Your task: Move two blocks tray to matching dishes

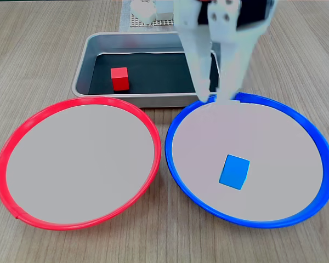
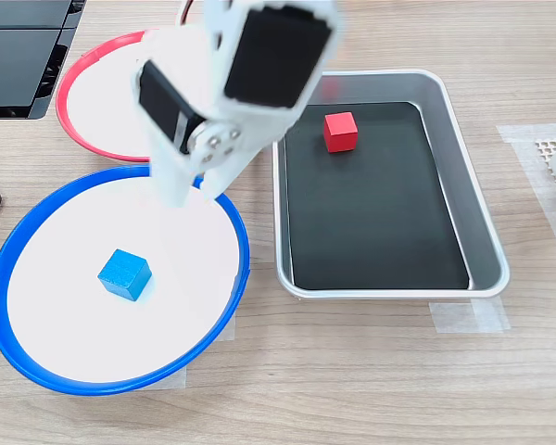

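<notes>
Even, bright light falls from above with faint shadows, the dish centres perhaps overexposed, and the moving arm blurred.

Both fixed views look steeply down from near, at different sides, sharing tray and dishes.

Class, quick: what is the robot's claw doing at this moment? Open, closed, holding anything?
Claw: nearly closed and empty, fingers slightly apart above the far rim of the round blue-rimmed dish; the small bright blue cube lies free in that dish.
</notes>
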Controlling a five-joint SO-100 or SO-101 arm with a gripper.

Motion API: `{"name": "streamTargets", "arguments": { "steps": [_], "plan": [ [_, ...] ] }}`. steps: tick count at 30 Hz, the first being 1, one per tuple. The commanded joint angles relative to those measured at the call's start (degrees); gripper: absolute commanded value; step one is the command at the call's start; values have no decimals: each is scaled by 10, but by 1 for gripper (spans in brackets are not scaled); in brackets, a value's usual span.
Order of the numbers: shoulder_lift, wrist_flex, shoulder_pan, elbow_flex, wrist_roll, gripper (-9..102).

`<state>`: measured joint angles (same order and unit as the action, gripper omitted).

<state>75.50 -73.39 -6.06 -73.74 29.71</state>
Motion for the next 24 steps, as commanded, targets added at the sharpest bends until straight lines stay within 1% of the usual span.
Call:
{"name": "streamTargets", "arguments": {
  "steps": [1,3,5,7,9,11,15,17,24],
  "plan": [
    [92,-120,51,-20,0,0],
    [142,-177,100,-66,11,0],
    [178,-187,149,-124,30,0],
    [200,-149,192,-191,46,0],
    [203,-99,224,-243,55,6],
    [193,-65,236,-265,55,9],
    [181,-21,242,-292,75,22],
    [178,-14,243,-303,88,24],
    [171,14,256,-352,119,21]
  ]
}}
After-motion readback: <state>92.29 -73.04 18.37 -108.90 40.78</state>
